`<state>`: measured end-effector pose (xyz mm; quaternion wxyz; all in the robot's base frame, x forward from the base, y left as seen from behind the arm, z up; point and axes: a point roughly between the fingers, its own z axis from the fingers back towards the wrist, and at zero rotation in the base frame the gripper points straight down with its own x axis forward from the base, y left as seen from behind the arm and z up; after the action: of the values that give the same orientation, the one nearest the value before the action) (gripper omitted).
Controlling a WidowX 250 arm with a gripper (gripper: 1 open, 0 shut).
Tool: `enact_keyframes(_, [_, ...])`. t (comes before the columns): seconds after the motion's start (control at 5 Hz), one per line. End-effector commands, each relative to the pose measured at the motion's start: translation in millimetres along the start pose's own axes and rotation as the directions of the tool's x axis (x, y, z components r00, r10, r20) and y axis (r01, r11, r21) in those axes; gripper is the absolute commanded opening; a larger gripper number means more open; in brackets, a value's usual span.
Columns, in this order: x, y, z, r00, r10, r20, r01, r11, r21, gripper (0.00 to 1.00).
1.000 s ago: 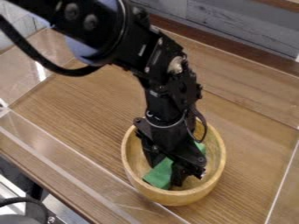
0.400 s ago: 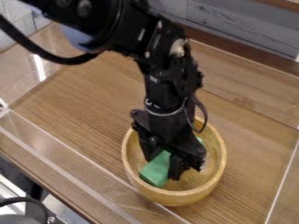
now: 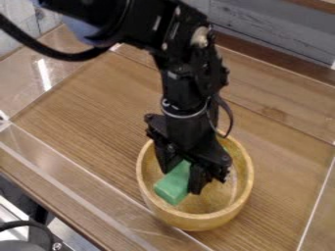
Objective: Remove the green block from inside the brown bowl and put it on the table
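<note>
The black claw [image 3: 190,169] of the robot arm points down into a round, light-brown wooden bowl with a thick rim [image 3: 207,222]. Its jaws are closed on a bright green rectangular block [image 3: 173,184], gripping it around its middle. The block is tilted, one end toward the near-left wall of the bowl, and lies within the bowl's outline; whether it touches the bowl's floor cannot be told. The bowl rests on a brown wood-grain counter [image 3: 92,125], with a clear acrylic wall [image 3: 66,181] along the counter's near-left edge.
</note>
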<state>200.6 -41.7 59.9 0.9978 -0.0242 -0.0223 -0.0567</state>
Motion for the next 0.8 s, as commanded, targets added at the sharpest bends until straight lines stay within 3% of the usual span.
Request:
enact_keyframes(0.0, [12.1, 2, 18.4, 0.998, 0.000, 0.058, 0.000, 1.000, -0.001, 0.00])
enact_keyframes(0.6, [12.1, 5, 29.9, 0.998, -0.004, 0.059, 0.004, 1.000, -0.004, 0.00])
